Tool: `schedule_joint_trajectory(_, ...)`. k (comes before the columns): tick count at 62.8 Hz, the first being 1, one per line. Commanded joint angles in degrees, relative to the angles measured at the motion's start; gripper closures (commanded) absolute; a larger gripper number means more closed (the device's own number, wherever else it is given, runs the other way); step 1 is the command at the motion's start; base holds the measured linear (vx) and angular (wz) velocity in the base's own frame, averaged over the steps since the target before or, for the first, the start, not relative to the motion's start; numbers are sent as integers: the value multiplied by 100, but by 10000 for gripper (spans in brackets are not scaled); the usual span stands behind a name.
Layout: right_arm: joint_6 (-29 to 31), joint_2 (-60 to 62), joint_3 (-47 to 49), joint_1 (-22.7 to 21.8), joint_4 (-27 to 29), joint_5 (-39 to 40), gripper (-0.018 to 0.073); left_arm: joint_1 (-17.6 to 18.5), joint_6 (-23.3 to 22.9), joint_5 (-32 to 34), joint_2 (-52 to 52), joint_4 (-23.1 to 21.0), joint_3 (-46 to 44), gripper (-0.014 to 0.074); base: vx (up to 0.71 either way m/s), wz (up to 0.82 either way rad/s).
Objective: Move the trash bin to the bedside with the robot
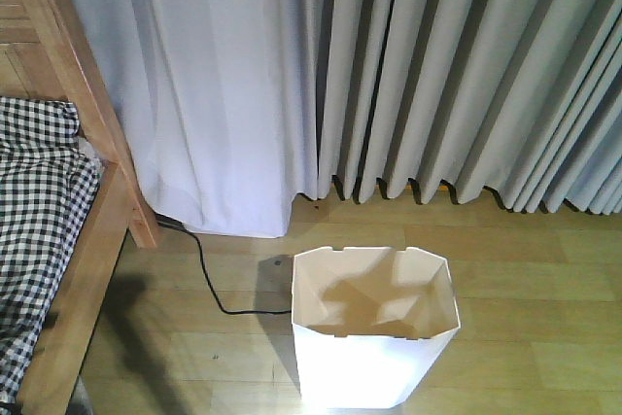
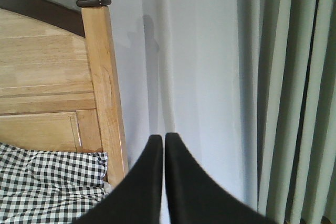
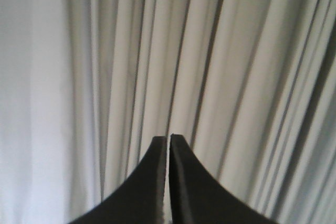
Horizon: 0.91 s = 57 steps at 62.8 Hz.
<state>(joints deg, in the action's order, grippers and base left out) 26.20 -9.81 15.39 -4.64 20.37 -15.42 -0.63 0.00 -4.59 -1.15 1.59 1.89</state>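
Trash bin (image 1: 374, 337): white, upright on wood floor (image 1: 525, 318), right of bed (image 1: 58, 240), apart from its frame, in front of grey curtains (image 1: 437, 75). Black cable (image 1: 209, 284) on floor between bed and bin. Left hand (image 2: 163, 145): clenched, empty. Right hand (image 3: 168, 145): clenched, empty, facing curtains.

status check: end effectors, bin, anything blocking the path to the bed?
Left end effector shut, empty. Right end effector shut, empty. Trash bin upright on floor, right of the bed. Black cable lies between them.
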Motion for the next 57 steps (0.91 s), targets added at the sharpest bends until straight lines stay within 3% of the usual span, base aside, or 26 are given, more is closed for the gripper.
schedule_joint_trajectory(1, -853, -70, 156, -4, -873, 221, 568, 37, -79, 425, -36, -54, 67, 603, 0, 0)
schedule_joint_trajectory(8, -1606, -50, 156, -4, -1516, 215, 568, 37, -79, 425, -36, -54, 67, 603, 0, 0)
schedule_joint_trajectory(25, -1898, 698, -1298, -4, -1578, 1744, 568, 37, -79, 425, -36, -54, 67, 603, 0, 0)
schedule_joint_trajectory(39, -2485, 1105, -1708, -5, -1860, 1392, 568, 37, -79, 419, -41, -54, 67, 603, 0, 0)
schedule_joint_trajectory(57, -2379, 1105, -1708, -5, -2069, 1423, 568, 37, -79, 419, -41, -54, 67, 603, 0, 0)
